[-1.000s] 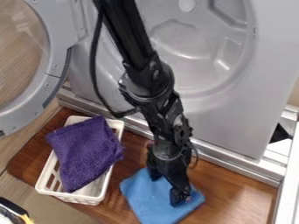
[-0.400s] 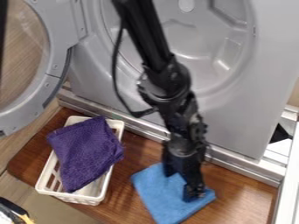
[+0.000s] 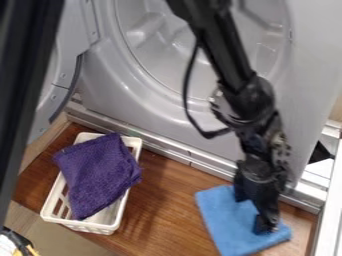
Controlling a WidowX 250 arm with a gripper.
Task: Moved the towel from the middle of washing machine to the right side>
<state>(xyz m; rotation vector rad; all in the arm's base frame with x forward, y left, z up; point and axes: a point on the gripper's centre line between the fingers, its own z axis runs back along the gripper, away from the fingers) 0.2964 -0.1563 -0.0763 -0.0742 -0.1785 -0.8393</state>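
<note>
Blue towel (image 3: 224, 220) flat beneath pincer (image 3: 252, 215), touching it; pincer open, fingers spread.

A: Finish on the arm (image 3: 204, 20)?
B: Black along the visible length, pale glints on some edges.
A: Shape?
B: Long, straight upper link (image 3: 226, 55), then a bulky, rounded joint (image 3: 248, 102), then a narrower, knobbly wrist section (image 3: 264, 142) in stepped blocks.
A: Cabling?
B: Thin black cable (image 3: 186, 95), outside the link, in a loose loop and back in below the joint.
A: Screws?
B: Small round bumps on the wrist section's outer edge. Can't tell if screw heads.
A: Tool (image 3: 253, 213)?
B: Black too. Two chunky fingers.
</note>
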